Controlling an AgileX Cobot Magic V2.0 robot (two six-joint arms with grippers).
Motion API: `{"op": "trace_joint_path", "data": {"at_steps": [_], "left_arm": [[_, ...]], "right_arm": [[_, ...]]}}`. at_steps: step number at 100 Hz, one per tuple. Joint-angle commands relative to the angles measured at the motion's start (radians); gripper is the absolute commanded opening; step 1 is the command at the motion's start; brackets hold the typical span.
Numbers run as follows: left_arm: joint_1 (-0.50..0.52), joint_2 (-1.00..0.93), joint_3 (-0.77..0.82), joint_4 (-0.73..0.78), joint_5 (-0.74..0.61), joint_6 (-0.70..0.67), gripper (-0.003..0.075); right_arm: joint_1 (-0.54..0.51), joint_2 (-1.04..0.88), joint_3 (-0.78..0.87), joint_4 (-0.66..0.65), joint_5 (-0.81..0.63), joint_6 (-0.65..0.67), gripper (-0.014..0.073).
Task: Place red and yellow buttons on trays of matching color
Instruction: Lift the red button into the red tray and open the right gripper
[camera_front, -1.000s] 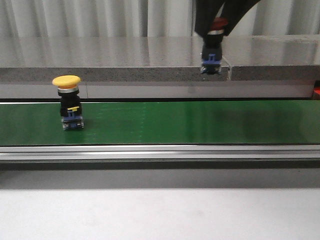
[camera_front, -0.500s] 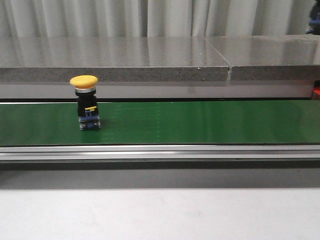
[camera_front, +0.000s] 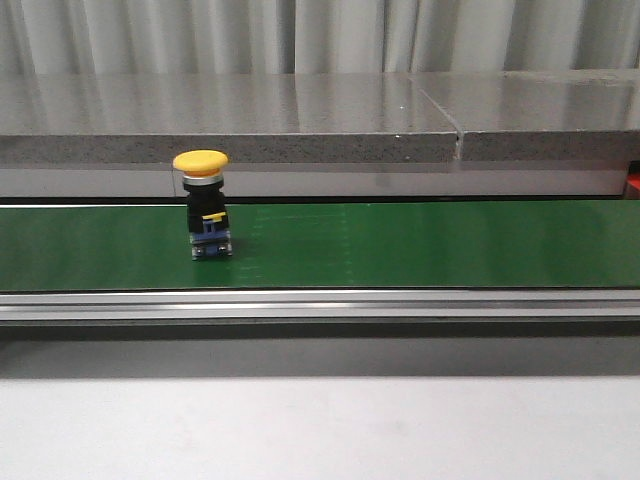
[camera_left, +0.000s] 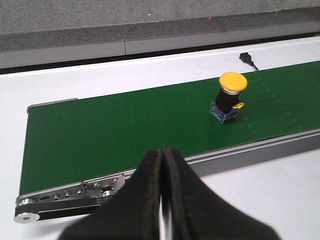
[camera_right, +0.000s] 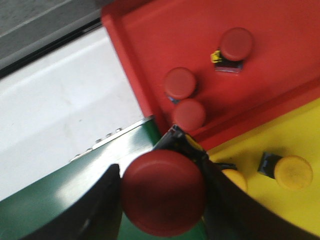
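A yellow-capped button (camera_front: 203, 216) with a black and blue body stands upright on the green belt (camera_front: 420, 245); the left wrist view shows the same yellow button (camera_left: 229, 95) well ahead of my left gripper (camera_left: 162, 165), which is shut and empty. My right gripper (camera_right: 162, 192) is shut on a red button (camera_right: 163, 191), held above the end of the belt (camera_right: 75, 195). Beyond it lie the red tray (camera_right: 280, 80) with three red buttons (camera_right: 180, 83) and the yellow tray (camera_right: 295, 210) with yellow buttons (camera_right: 292, 172). Neither arm shows in the front view.
A grey stone ledge (camera_front: 300, 120) runs behind the belt. A metal rail (camera_front: 320, 305) borders its near side, with white table (camera_front: 320, 430) in front. The belt's roller end (camera_left: 65, 197) sits close to my left fingers. A small black cable end (camera_left: 246, 57) lies past the belt.
The yellow button has travelled rightward along the belt. My right arm with the red button has left the front view, moving off to the right.
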Motion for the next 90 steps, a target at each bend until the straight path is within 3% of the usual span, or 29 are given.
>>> {"op": "trace_joint_path", "data": {"at_steps": [1,28,90], "left_arm": [[-0.009,0.009,-0.026,-0.016,-0.068,-0.002,-0.0021],[-0.009,0.009,-0.026,-0.016,-0.068,-0.002,-0.0021],[-0.009,0.009,-0.026,-0.016,-0.068,-0.002,-0.0021]], "right_arm": [[-0.052,-0.036,0.022,-0.012,-0.106,0.033,0.0204],[-0.12,0.033,0.077,-0.011,-0.217,0.059,0.0204],[-0.121,0.247,0.077,-0.004,-0.394,0.101,0.0204]]}}
